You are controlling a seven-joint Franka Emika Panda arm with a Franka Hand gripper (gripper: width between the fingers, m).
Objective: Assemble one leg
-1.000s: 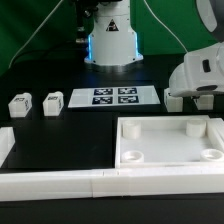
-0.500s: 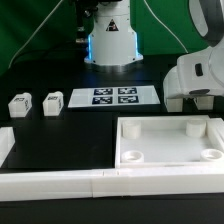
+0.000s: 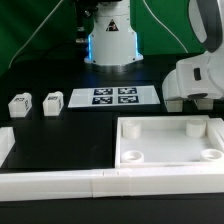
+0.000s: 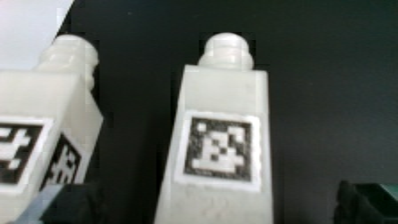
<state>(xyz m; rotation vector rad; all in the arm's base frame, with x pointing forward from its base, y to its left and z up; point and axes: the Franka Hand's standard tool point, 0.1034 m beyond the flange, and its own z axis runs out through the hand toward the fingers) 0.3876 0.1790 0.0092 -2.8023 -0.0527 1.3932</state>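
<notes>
In the exterior view most of what I need is hidden. The white, glossy wrist housing (image 3: 198, 80) hangs at the exterior view's right and covers the gripper's fingers, so I cannot tell their spread from here. A pale lump shows under its lower edge, but I can't make out what it is. On the black table (image 3: 90, 130) I see the flat marker board (image 3: 110, 96). At the exterior view's left are two stubby blocks, the outer leg (image 3: 18, 104) and the inner leg (image 3: 52, 102), whose tags are too small to read. In front, the square tray panel (image 3: 160, 142) has round corner sockets and a raised rim. It is cut off at the edge, and a blocky white rail (image 3: 60, 182) runs along the front.

The wrist view is soft and blurred. The leg (image 4: 222, 120) lies on the dark surface with its tag face toward the camera. It is matte white plastic with a rounded peg at one end. A second leg (image 4: 45, 110) lies just beside it, cropped by the frame. The gripper (image 4: 214, 198) is spread wide. Only its dark fingertips (image 4: 370, 197) peek in, one on each side of the leg, and neither presses it.
</notes>
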